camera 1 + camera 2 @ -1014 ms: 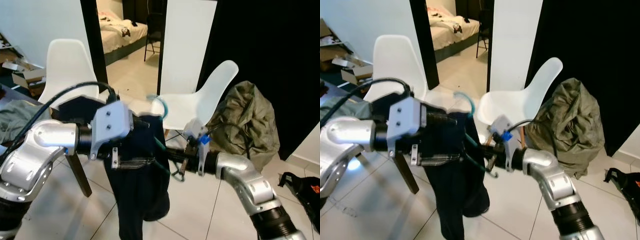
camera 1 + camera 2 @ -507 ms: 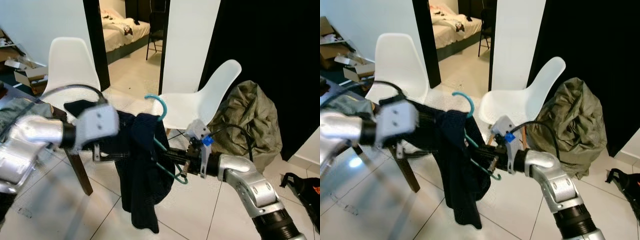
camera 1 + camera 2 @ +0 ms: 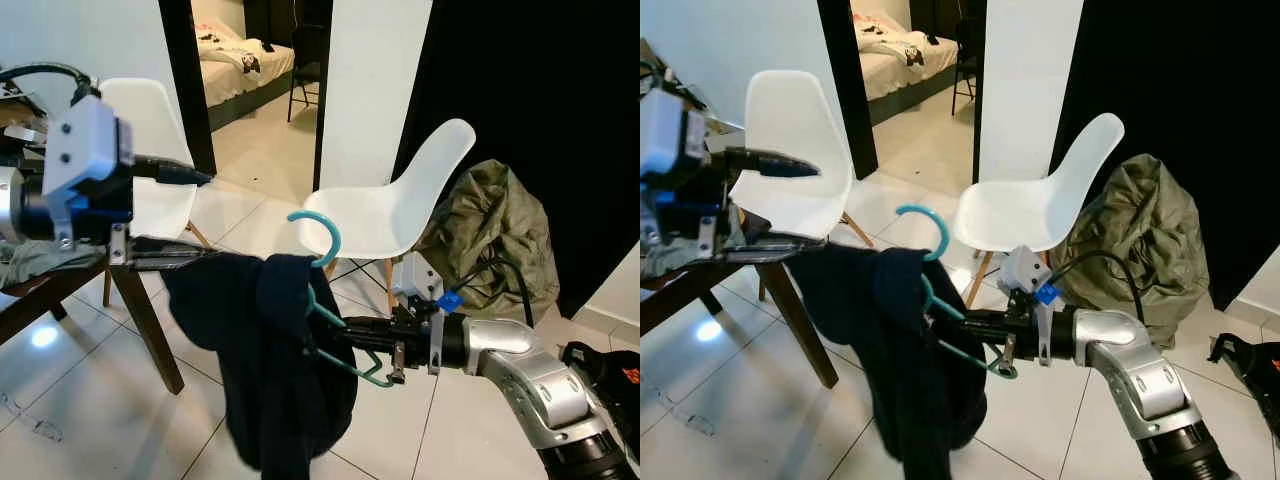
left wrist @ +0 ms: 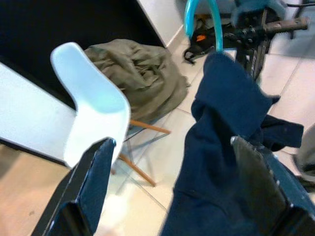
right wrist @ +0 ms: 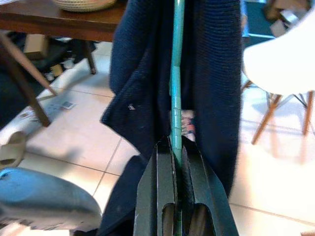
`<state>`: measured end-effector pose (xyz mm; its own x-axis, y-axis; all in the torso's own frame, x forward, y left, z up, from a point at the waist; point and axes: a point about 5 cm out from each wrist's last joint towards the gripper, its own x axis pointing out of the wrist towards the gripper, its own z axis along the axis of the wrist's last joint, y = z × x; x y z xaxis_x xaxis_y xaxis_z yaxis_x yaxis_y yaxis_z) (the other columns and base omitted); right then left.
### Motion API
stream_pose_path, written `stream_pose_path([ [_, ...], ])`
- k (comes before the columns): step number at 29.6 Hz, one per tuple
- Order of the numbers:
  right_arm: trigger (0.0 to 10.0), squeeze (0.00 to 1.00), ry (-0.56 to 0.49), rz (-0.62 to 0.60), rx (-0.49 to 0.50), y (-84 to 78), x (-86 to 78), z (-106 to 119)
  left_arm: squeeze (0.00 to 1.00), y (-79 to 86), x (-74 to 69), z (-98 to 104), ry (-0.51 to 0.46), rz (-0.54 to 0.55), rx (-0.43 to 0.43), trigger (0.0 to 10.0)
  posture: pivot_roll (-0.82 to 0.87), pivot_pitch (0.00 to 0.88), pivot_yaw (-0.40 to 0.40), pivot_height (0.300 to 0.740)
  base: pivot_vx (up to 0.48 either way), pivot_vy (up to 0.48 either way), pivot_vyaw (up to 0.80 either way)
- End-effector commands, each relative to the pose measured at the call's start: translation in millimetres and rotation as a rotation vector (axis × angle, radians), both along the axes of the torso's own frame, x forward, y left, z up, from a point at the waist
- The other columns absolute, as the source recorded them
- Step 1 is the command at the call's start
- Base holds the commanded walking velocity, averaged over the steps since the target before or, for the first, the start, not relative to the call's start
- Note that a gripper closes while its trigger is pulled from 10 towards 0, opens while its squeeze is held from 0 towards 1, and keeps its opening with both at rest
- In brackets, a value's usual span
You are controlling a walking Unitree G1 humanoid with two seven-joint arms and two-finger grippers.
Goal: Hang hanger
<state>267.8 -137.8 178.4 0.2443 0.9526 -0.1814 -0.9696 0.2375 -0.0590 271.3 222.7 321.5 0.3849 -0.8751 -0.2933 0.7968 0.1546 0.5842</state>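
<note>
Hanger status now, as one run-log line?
right gripper: shut on teal hanger | navy garment: draped on hanger | left gripper: open

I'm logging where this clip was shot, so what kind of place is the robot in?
Most likely a home, in a tiled dining or living area: white shell chairs stand by a wooden table, and an open doorway shows a bed in the next room.

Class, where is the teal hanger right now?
In the left eye view, the hanger is mid-scene, clamped in the right end effector, with the navy garment draped over it, before the white chair.
</note>
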Motion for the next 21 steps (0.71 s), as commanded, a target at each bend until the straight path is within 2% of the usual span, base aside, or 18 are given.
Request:
stream_pose_path([
  [1,10.0,0.0,-0.025,0.046,0.033,2.7,-4.9,9,0.0,1.5,0.0,-8,0.044,-0.009,0.059,10.0,0.05,0.0,-0.009,0.74,0.0,0.0,0.0],
  [5,10.0,0.0,-0.019,0.104,0.038,7.6,-11.1,12,0.0,-4.7,-1.2,-23,0.122,-0.074,0.112,10.0,0.05,0.0,-0.009,0.74,0.0,0.0,0.0],
  [13,10.0,0.0,-0.02,0.127,0.042,10.7,-13.0,13,0.0,-9.8,-2.1,-29,0.16,-0.122,0.131,10.0,0.05,0.0,-0.006,0.74,0.0,0.0,0.0],
  [15,10.0,0.0,-0.02,0.131,0.043,11.4,-13.4,14,0.0,-10.4,-1.7,-31,0.178,-0.134,0.145,9.7,0.05,0.0,-0.006,0.74,0.0,0.0,0.0],
  [16,10.0,0.0,-0.02,0.135,0.044,12.2,-13.7,14,0.0,-10.4,-1.6,-35,0.201,-0.142,0.162,0.0,0.05,0.0,-0.006,0.74,0.0,0.0,0.0],
  [21,10.0,0.0,-0.02,0.141,0.047,13.5,-14.3,15,0.0,-9.8,-2.0,-42,0.234,-0.15,0.197,0.0,0.05,0.0,-0.006,0.74,0.0,0.0,0.0],
])
